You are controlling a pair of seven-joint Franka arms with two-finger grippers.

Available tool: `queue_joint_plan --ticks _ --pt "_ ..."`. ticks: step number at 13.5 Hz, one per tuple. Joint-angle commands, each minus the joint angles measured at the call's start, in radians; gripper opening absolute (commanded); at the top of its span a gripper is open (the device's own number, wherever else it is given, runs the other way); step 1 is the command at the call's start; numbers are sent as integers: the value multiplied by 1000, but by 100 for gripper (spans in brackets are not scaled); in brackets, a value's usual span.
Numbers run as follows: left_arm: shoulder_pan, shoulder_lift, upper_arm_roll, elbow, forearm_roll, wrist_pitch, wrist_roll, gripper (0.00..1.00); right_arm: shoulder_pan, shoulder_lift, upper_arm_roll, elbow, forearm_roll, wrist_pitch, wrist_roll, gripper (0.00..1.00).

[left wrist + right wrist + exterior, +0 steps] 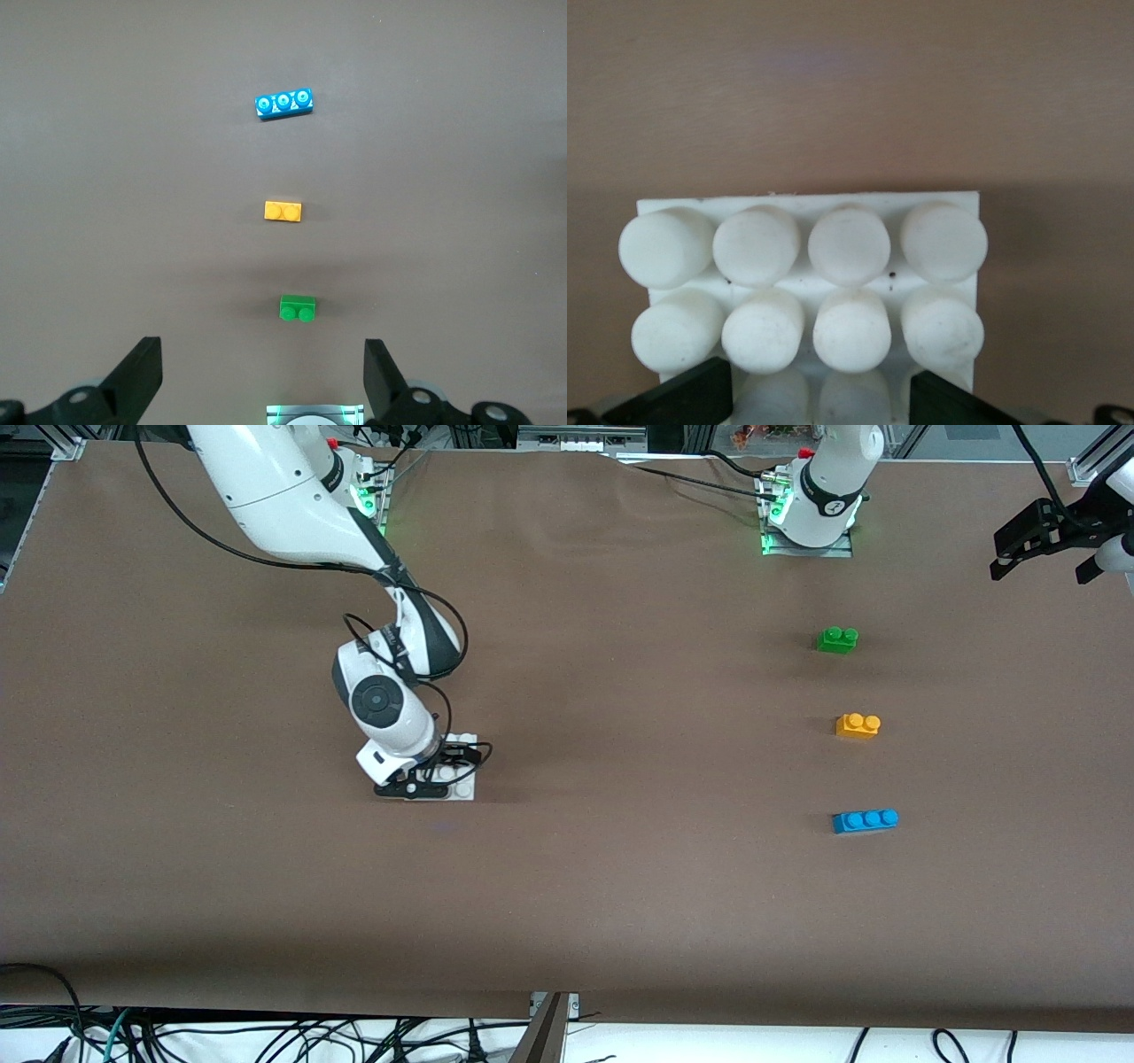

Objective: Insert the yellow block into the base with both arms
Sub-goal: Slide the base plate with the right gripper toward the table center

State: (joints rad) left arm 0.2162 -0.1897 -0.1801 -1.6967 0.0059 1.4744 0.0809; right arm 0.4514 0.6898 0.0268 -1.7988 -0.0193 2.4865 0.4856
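Note:
The yellow block (pixel 858 725) (pixel 283 211) lies on the brown table toward the left arm's end, studs up, with nothing touching it. The white studded base (pixel 462 786) (pixel 806 202) lies flat toward the right arm's end. My right gripper (pixel 431 778) (pixel 822 390) is down on the base, its black fingers (pixel 691 398) wide open. My left gripper (pixel 1043 569) (pixel 264 372) waits high over the left arm's end of the table, open and empty, well apart from the block.
A green two-stud brick (pixel 837 639) (pixel 298 308) lies farther from the front camera than the yellow block. A blue three-stud brick (pixel 865 820) (pixel 284 103) lies nearer. The left arm's green-lit mount (pixel 806 536) stands at the table's back edge.

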Motion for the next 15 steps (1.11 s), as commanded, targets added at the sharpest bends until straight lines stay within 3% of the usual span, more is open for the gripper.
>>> queue_joint_plan --ticks 1,15 --pt "12 -1 -5 11 -3 -9 -4 100 56 51 5 45 44 23 36 100" --pt "18 -1 -5 11 -3 -9 -3 100 211 149 5 214 59 22 237 100"
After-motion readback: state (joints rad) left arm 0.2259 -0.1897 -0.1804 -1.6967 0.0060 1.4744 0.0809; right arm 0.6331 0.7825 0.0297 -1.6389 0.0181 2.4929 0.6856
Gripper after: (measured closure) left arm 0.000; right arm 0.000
